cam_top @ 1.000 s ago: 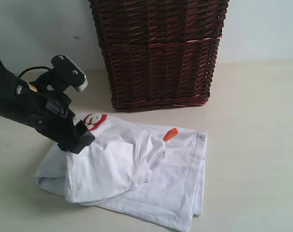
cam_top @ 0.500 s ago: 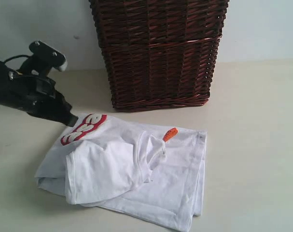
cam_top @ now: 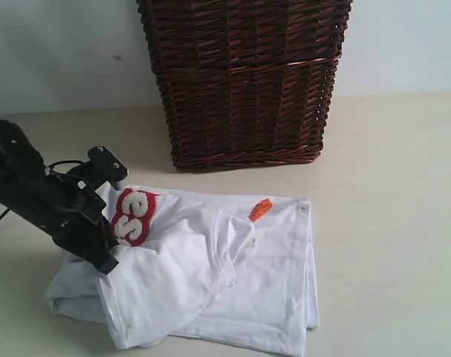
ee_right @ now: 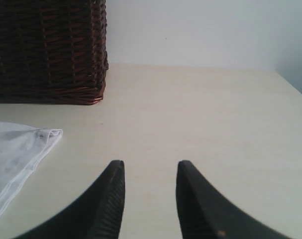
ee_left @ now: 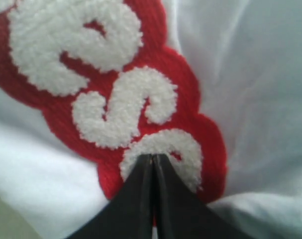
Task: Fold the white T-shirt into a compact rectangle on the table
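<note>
Exterior view: I see the white T-shirt (cam_top: 232,290) lying partly folded on the table (cam_top: 388,223), a smooth, pale cream surface. The shirt sits in the near left part of the table, just in front of a tall dark brown wicker basket (cam_top: 244,82) with tightly woven ribs. The cloth is soft and wrinkled, layered into a rough, uneven rectangle with a rounded, bunched left end and a straighter right edge. A small orange tag (cam_top: 260,209) sticks up on the right part of its far edge. On the left part, a red patch with fuzzy white letters (cam_top: 132,217) faces up.

My left gripper (cam_top: 106,264), black and angular, reaches down onto the shirt's left side, just beside the lettering. In the left wrist view its two tapered black fingers are clenched together with only a thin seam between them, the tips resting against a woolly white letter on the red backing. No cloth is caught between them.

In the right wrist view, my right gripper (ee_right: 151,163) hangs over bare table, well apart from the shirt, whose hemmed corner shows at one edge. Its two curved, ribbed black fingers (ee_right: 108,199) stand apart, released, with nothing between them.
</note>
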